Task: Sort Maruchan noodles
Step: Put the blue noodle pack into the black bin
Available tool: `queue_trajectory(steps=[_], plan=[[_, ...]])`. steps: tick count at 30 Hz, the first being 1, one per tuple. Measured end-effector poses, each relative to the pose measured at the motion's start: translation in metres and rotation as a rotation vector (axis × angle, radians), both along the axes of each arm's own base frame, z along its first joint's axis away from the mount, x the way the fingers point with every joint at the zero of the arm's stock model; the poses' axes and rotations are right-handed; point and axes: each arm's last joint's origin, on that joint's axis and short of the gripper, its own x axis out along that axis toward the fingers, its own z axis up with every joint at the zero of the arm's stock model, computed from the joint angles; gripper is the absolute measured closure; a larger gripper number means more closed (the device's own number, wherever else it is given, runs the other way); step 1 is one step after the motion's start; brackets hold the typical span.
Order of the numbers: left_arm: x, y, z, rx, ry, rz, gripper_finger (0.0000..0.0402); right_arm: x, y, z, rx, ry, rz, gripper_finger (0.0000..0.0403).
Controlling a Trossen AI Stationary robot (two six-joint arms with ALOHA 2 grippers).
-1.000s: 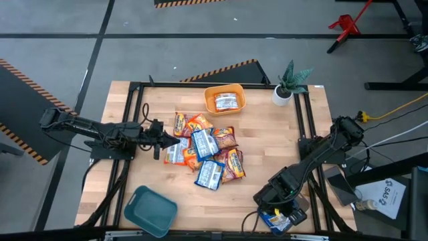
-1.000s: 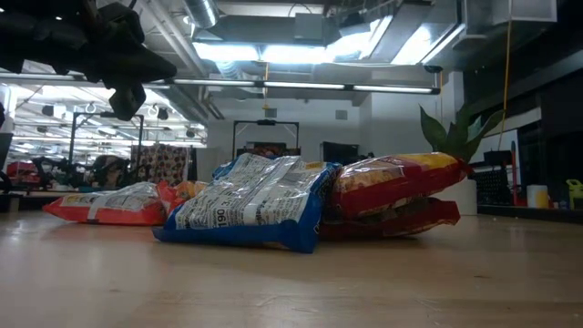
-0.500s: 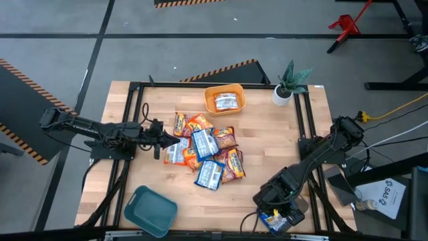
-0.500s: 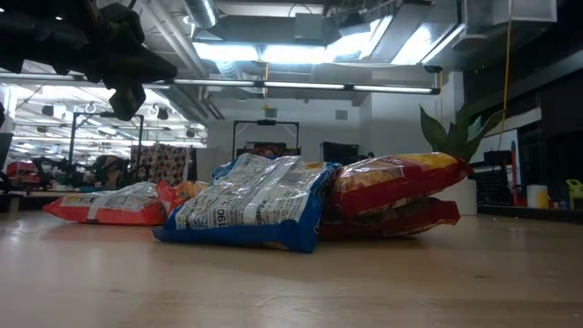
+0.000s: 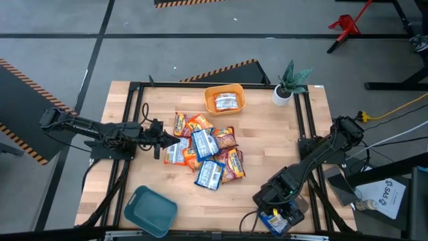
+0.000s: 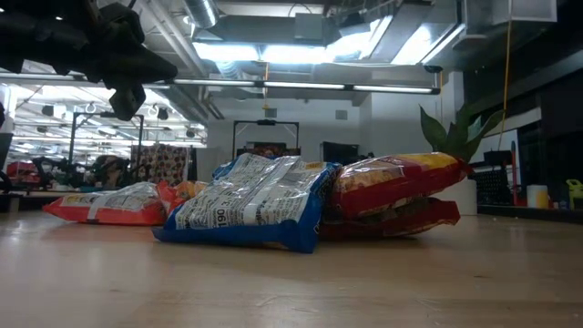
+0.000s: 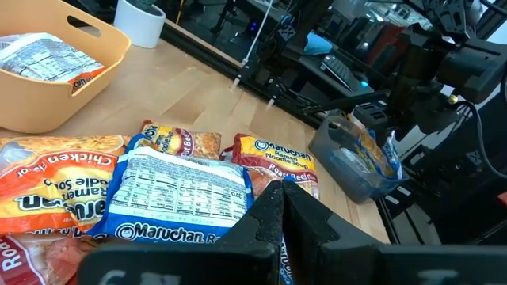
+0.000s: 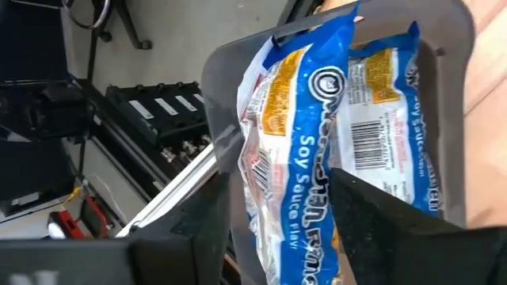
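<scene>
The Maruchan noodles (image 5: pixel 206 151) lie in a loose pile mid-table, blue-white, orange and red packets overlapping. My left gripper (image 5: pixel 174 140) is shut and hangs just above the pile's left edge (image 7: pixel 277 202), clear of the packets in the low view (image 6: pixel 127 96). My right gripper (image 5: pixel 275 213) is open over the grey bin (image 8: pixel 444 47) at the table's near right corner. Its fingers stand apart on either side of a blue-white soy sauce packet (image 8: pixel 305 150) that sits on edge in that bin beside another packet (image 8: pixel 388 119).
An orange-yellow bin (image 5: pixel 214 90) at the far edge holds one packet (image 5: pixel 227 102). A teal bin (image 5: pixel 150 209) sits at the near left corner. A potted plant (image 5: pixel 289 82) stands at the far right corner. Black frame rails (image 5: pixel 132 120) run along the table's sides.
</scene>
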Motion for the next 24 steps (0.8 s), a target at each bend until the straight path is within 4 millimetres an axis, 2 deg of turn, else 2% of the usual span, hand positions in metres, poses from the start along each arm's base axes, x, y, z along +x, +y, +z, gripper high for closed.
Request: queue_trajectory(steps=[7,11,14,19,24], plan=[[0.0,0.0,0.0,0.0,0.0,0.0,0.0401,0.004,-0.005,-0.001,-0.076,-0.045,-0.051,0.0198],[0.0,0.0,0.0,0.0,0.0,0.0,0.0401,0.012,-0.017,-0.002,-0.102,-0.011,-0.137,0.02],[0.0,0.0,0.0,-0.015,-0.001,0.003,0.0401,0.019,-0.033,-0.002,-0.135,0.061,-0.26,0.02],[0.0,0.0,0.0,-0.103,-0.005,0.016,0.0401,0.036,-0.07,-0.002,-0.165,0.194,-0.497,0.02],[0.002,-0.001,-0.003,-0.134,0.018,0.01,0.0401,0.064,-0.104,-0.001,-0.177,0.064,-0.71,0.02]])
